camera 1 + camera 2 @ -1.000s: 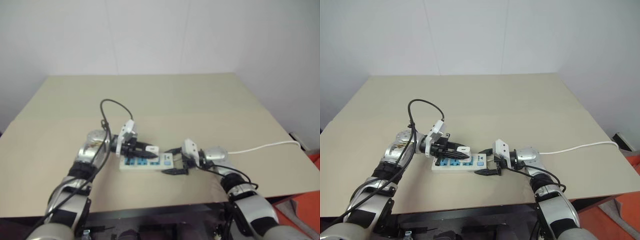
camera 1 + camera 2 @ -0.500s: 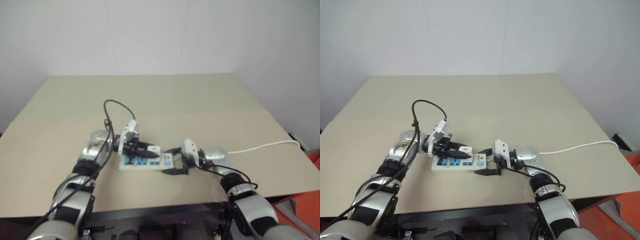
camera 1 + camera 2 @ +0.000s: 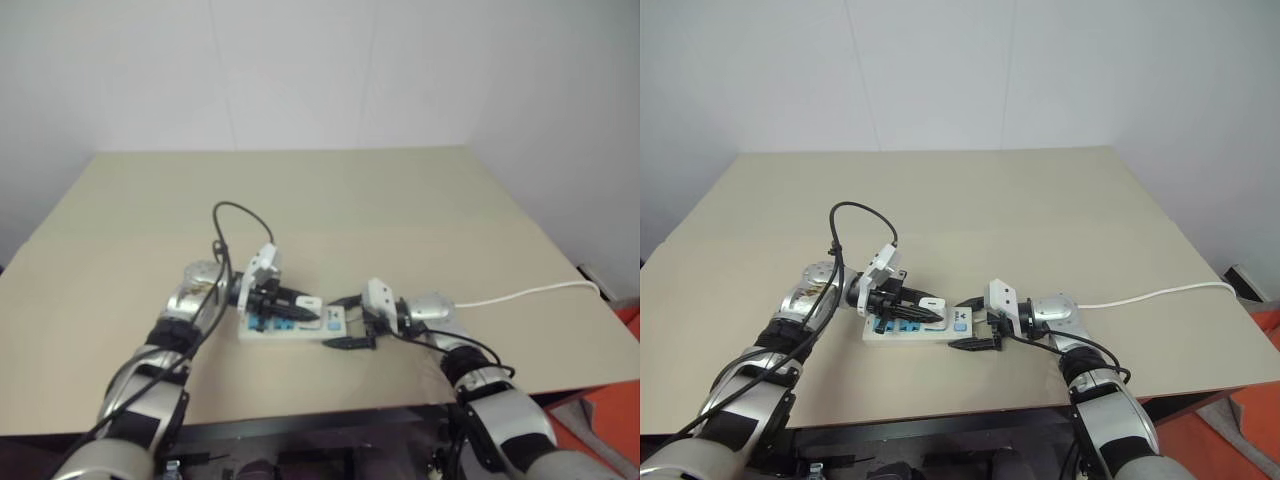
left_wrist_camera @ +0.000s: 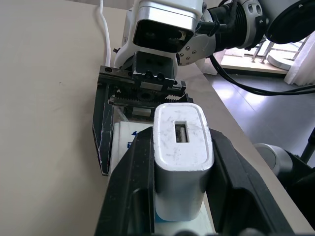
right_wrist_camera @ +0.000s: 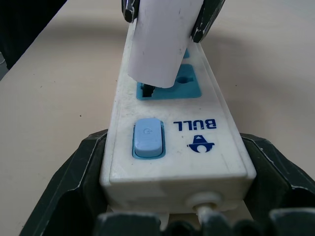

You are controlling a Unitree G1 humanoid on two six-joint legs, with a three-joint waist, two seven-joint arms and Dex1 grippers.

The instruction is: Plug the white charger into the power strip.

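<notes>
The power strip, a white bar with blue sockets and a blue switch, lies on the tan table near its front edge. My right gripper has one black finger on each side of the strip's switch end and grips it. My left gripper is shut on the white charger and reaches in from the left. The charger stands tilted, with its lower end at the socket next to the switch. I cannot tell how deep its prongs sit.
The strip's thin white cord runs along the table to the right edge. A black cable loops above my left wrist. The tan table stretches open behind the strip, and its front edge is close below my arms.
My left forearm has swung a little closer to the strip, while the charger stays over the same socket. The right gripper and the strip have not moved.
</notes>
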